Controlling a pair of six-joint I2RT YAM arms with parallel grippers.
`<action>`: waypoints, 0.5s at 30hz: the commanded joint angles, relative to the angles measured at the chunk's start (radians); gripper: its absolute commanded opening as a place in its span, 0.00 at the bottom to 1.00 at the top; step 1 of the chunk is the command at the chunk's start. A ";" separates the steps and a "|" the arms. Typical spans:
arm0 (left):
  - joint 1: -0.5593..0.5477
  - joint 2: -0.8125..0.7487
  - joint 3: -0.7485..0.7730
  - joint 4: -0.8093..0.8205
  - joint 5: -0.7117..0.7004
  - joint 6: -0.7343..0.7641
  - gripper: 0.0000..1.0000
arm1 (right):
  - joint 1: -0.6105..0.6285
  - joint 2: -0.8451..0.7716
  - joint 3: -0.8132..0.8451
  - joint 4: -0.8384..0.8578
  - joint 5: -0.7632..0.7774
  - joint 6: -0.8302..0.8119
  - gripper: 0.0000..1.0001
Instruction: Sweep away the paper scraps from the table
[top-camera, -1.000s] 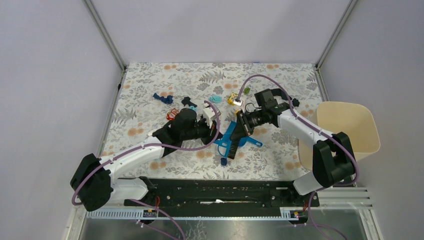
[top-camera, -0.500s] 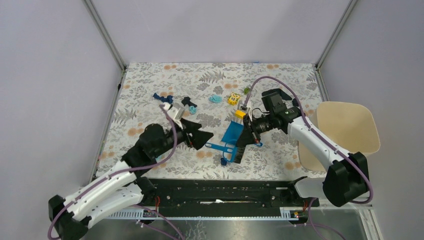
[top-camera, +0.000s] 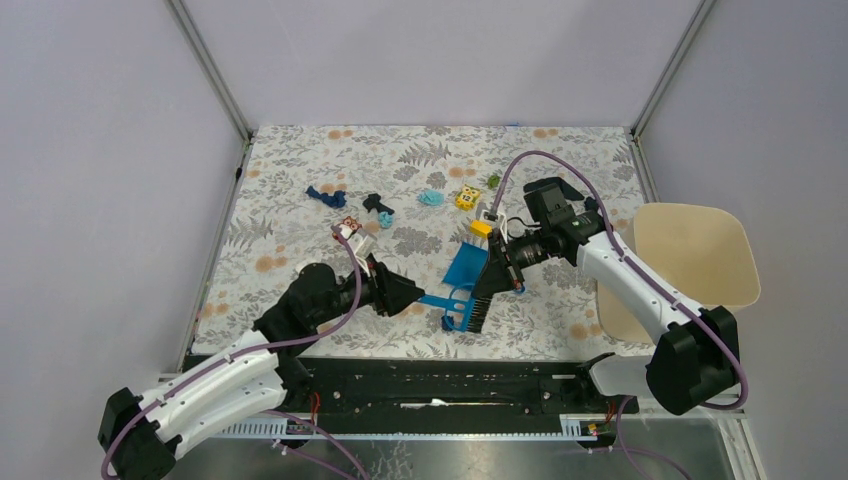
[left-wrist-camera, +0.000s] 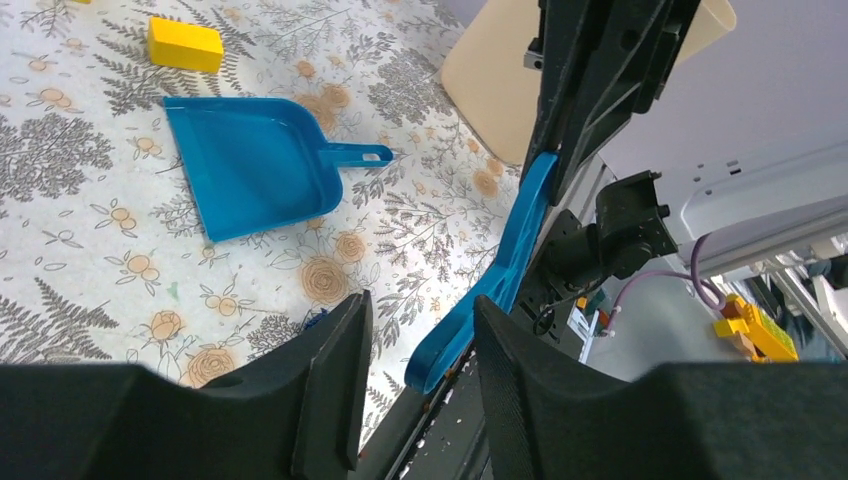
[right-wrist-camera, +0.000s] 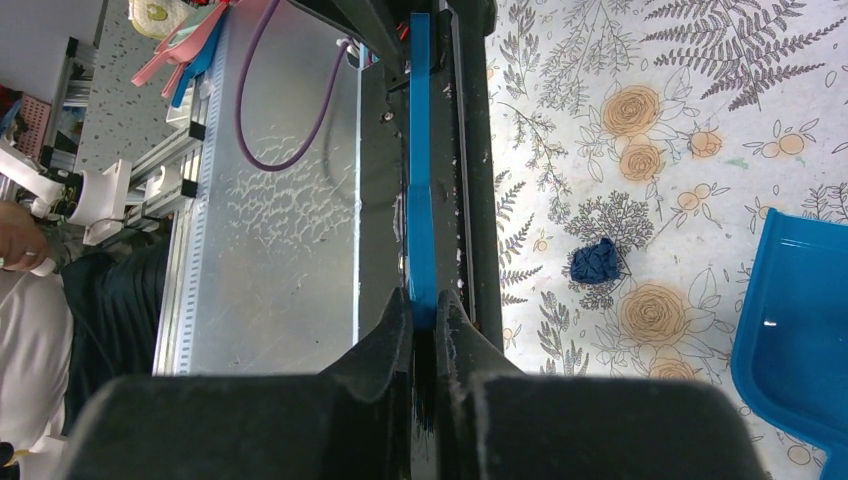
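Observation:
My right gripper (top-camera: 497, 272) (right-wrist-camera: 425, 300) is shut on the blue brush (top-camera: 470, 305) (right-wrist-camera: 420, 190), which hangs tilted over the table (top-camera: 300, 160). The brush handle (left-wrist-camera: 500, 270) ends between the fingers (left-wrist-camera: 335, 380) of my left gripper (top-camera: 408, 297) (left-wrist-camera: 422, 330), which is open and does not touch it. The blue dustpan (top-camera: 465, 264) (left-wrist-camera: 255, 160) lies flat beside the brush. Paper scraps lie scattered: a dark blue one (top-camera: 446, 322) (right-wrist-camera: 596, 261) near the bristles, a dark blue one (top-camera: 325, 195), a dark one (top-camera: 376, 206), a cyan one (top-camera: 432, 197) and a green one (top-camera: 493, 181) farther back.
A yellow block (top-camera: 481, 227) (left-wrist-camera: 185, 45) sits behind the dustpan, and a yellow patterned toy (top-camera: 465, 197) lies beyond it. Another small toy (top-camera: 347, 225) is near my left arm. A beige bin (top-camera: 690, 260) (left-wrist-camera: 500, 70) stands off the table's right edge.
My left gripper drew back to the left, opened, and now sits at the end of the brush handle. The right gripper shifted the brush slightly right and nearer.

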 joint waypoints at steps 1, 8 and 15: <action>-0.002 0.022 0.025 0.105 0.106 -0.006 0.41 | 0.004 -0.018 0.047 -0.016 -0.038 -0.004 0.00; 0.000 0.066 0.048 0.096 0.200 -0.006 0.24 | 0.005 0.000 0.050 -0.015 -0.035 -0.003 0.00; -0.001 0.051 0.073 0.022 0.168 0.031 0.41 | 0.005 0.016 0.058 -0.014 -0.053 -0.005 0.00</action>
